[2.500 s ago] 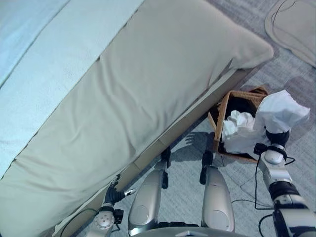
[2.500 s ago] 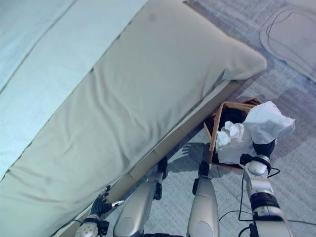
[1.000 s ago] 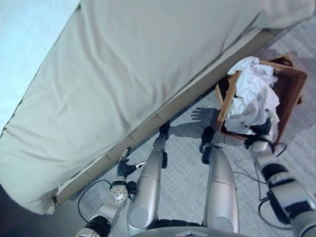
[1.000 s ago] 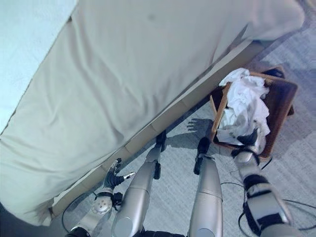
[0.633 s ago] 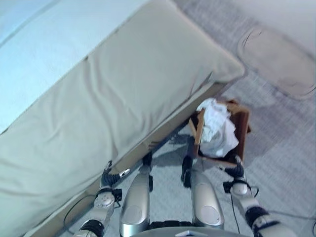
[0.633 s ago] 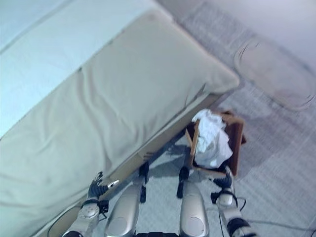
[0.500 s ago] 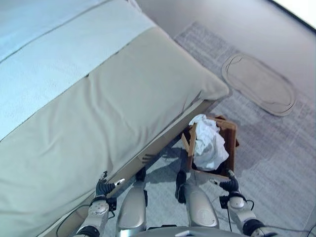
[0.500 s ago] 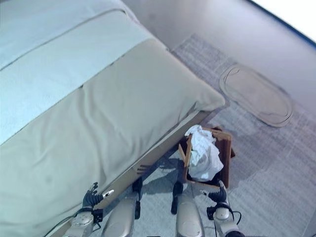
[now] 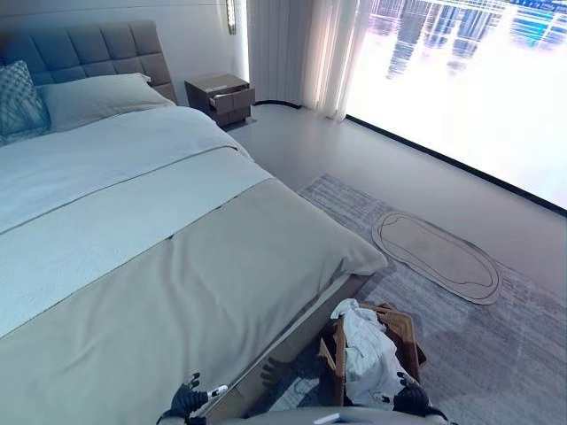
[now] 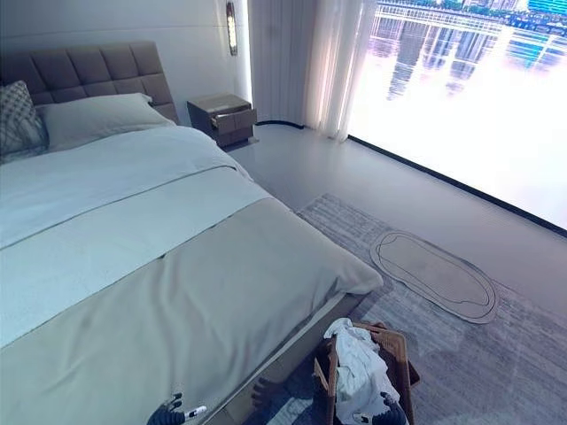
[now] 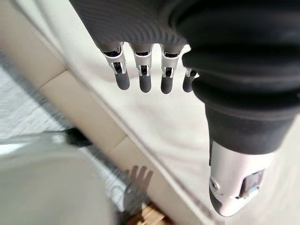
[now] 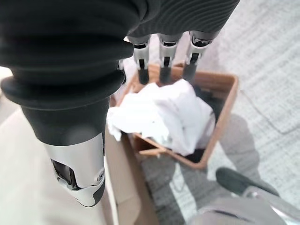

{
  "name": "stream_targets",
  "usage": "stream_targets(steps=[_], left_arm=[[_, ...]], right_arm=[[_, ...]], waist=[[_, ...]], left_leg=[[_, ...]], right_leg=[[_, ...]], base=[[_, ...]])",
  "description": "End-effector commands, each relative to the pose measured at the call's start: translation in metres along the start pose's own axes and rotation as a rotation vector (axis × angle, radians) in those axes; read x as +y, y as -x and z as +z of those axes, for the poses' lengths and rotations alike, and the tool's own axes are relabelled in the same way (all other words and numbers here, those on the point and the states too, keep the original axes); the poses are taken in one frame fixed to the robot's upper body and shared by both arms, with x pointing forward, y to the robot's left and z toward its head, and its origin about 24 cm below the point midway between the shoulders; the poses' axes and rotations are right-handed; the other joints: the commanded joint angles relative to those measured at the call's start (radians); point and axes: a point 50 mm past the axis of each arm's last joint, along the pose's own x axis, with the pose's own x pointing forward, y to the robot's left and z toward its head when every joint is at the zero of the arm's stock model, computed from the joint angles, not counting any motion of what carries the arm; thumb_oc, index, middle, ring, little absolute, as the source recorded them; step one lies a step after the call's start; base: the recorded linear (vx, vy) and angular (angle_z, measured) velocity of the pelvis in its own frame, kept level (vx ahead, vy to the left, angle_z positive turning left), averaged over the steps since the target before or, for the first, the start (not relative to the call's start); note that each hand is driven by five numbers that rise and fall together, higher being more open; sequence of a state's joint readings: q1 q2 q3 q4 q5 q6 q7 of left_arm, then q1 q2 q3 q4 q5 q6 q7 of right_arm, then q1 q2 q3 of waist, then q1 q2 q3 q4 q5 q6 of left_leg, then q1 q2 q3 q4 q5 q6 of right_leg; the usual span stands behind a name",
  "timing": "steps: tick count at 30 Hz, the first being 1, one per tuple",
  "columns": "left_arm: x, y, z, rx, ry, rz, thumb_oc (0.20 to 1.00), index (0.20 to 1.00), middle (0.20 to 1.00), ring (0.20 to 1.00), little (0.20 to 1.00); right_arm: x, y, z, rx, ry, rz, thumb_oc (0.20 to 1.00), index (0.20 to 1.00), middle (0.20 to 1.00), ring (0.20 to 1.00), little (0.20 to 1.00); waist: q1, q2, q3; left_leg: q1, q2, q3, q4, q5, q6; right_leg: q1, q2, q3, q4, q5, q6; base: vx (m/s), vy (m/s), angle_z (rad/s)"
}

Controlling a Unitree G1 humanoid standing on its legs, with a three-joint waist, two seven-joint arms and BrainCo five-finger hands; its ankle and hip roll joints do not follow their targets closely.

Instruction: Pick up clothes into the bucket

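The white clothes (image 9: 366, 357) are piled in the brown wicker bucket (image 9: 407, 336), spilling up over its rim on the side toward the bed. The bucket sits on the grey carpet (image 9: 496, 345) just beside the foot corner of the bed (image 9: 177, 266), which has a beige cover and a pale blue sheet further up.

The right hand (image 12: 165, 55) hangs above the bucket with its fingers pretty much straight and loose, nothing in it, clear of the cloth. In the head view it peeks in at the bottom edge, right next to the basket. The left hand (image 11: 145, 65) is down by the side of the bed, fingers relaxed and straight too, holding nothing.

Further back there's a nightstand (image 9: 220, 96) by the headboard, and an oval mat (image 9: 436, 256) on the floor near the big window.
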State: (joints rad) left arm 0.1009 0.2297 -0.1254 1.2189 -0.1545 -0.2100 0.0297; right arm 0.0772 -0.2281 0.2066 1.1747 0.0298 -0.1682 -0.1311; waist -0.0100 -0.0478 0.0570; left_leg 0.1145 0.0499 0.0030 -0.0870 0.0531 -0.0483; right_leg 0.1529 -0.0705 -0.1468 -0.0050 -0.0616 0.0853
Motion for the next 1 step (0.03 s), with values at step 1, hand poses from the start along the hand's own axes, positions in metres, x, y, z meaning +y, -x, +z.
stream_targets(steps=[1], left_arm=[[-0.0057,-0.0052,0.0141,-0.026,-0.029,-0.03,1.0,1.0,1.0,1.0,1.0]], right_arm=[[-0.0025,-0.0067,0.0216,-0.051,0.013,0.01,1.0,1.0,1.0,1.0,1.0]], waist=[[0.011,-0.018,0.019]], left_leg=[[0.024,-0.042,0.034,0.104,-0.118,0.021]], right_leg=[[-0.039,-0.008,0.02,0.022,0.036,0.032]], base=[[0.03,0.002,-0.02]])
